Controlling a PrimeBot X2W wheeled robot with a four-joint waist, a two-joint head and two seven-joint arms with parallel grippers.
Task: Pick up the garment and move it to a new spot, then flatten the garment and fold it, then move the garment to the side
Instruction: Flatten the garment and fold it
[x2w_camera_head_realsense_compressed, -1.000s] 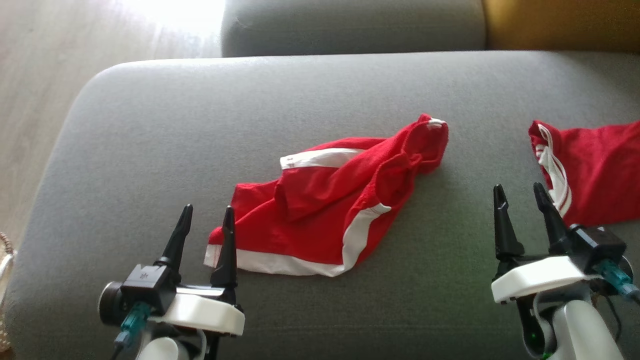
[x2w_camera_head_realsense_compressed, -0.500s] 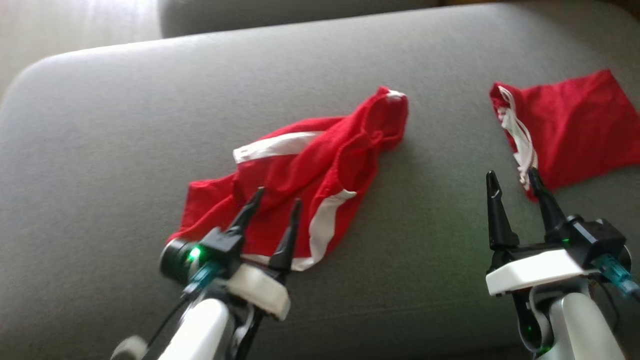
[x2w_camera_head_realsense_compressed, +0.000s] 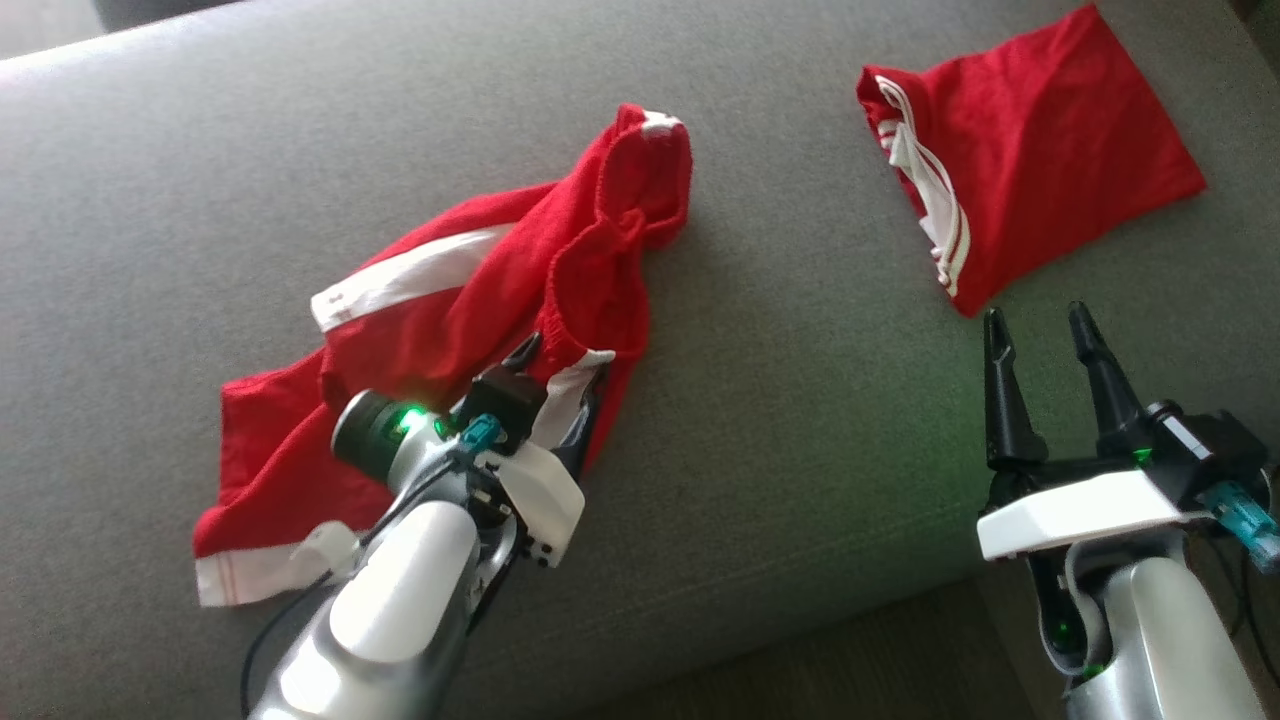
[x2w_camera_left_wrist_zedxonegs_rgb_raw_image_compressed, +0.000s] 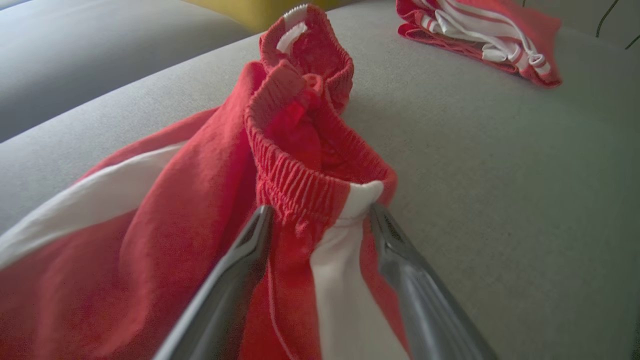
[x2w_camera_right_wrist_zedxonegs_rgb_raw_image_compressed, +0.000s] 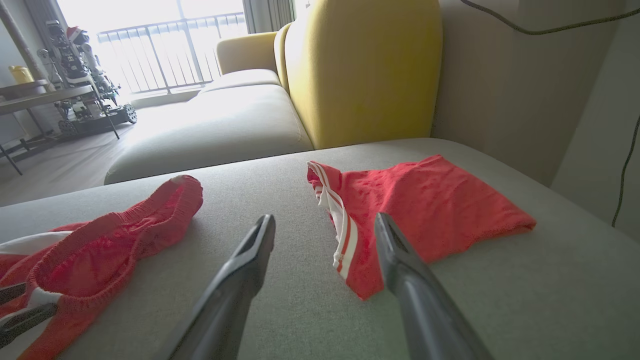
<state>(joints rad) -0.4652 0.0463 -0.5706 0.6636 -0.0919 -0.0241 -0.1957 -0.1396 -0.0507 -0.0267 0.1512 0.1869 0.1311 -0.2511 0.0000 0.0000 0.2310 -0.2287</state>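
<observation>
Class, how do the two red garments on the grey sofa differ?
The crumpled garment lies bunched, waistband raised; the folded garment lies flat and rectangular. The left gripper, open, straddles the crumpled garment; no gripper touches the folded garment. Both are red with white stripes.

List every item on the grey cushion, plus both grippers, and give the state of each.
Red shorts: crumpled, unfolded, lying on the cushion.
Second red garment: folded flat, lying apart from the shorts.
Left gripper: open, astride the shorts' waistband.
Right gripper: open, empty, pointing toward the second garment.
</observation>
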